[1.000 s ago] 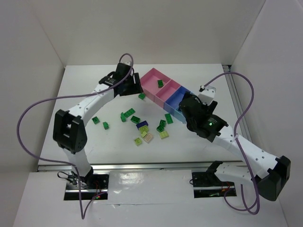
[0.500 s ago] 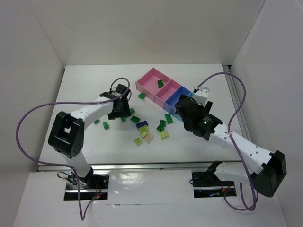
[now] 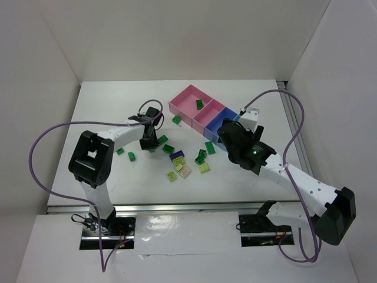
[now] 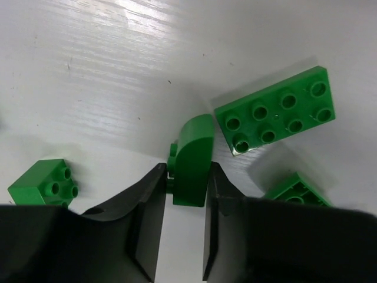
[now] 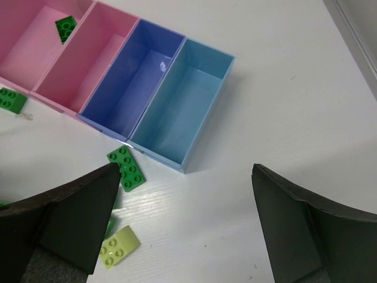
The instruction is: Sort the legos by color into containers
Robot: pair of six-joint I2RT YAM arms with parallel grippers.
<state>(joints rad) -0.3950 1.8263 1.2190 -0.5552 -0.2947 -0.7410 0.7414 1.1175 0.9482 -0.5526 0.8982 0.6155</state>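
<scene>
Pink bin [image 5: 36,41] holds one green lego [image 5: 65,27].

I can read no text, label, brand, number or sign on the bricks [image 4: 275,118], bins [image 5: 194,100] or table [image 5: 283,88].

It was a robotics lab test cell: plain white walls [image 3: 194,35] boxed in a white table [image 3: 227,188], with robot arms [image 3: 118,131] bolted to a metal rail [image 3: 194,207], trailing purple cables [image 3: 32,158].
</scene>
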